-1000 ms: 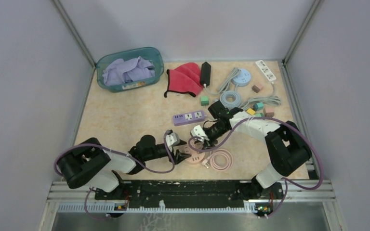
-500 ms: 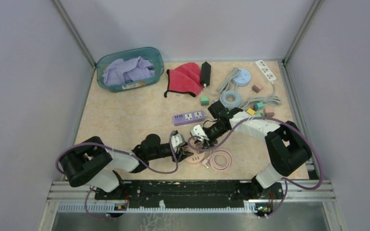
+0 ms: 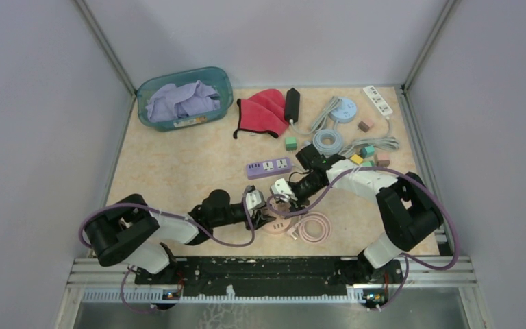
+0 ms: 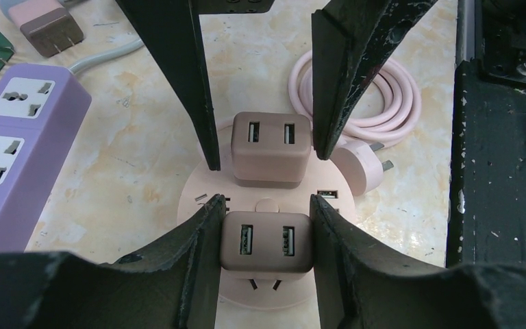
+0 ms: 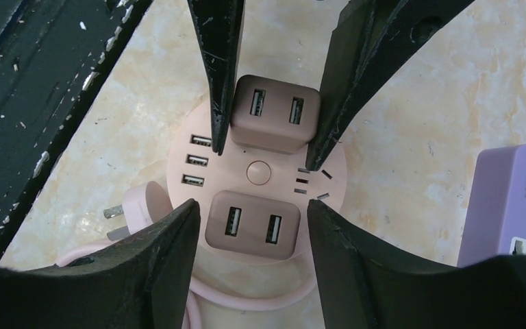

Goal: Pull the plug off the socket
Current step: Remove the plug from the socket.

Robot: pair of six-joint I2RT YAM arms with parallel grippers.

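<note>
A round pink socket [image 3: 279, 225] lies on the table with two pink USB plugs in it. In the left wrist view my left gripper [image 4: 267, 241] is shut on the nearer plug [image 4: 267, 252]; both fingers press its sides and the socket's own slots show below it. In the right wrist view my right gripper [image 5: 253, 233] is open and straddles the other plug [image 5: 253, 225], with a gap on each side, above the socket [image 5: 264, 171]. The two grippers meet over the socket from opposite sides, left [image 3: 264, 211] and right [image 3: 282, 199].
The socket's pink coiled cable [image 3: 314, 227] and its wall plug [image 4: 357, 168] lie just right of it. A purple power strip [image 3: 268, 167] lies behind. Further back are coloured adapters [image 3: 364, 152], a red cloth [image 3: 264, 110], other strips and a teal bin [image 3: 186, 98].
My left arm has moved slightly right over the socket and its fingers now grip the near plug. The right arm has barely moved.
</note>
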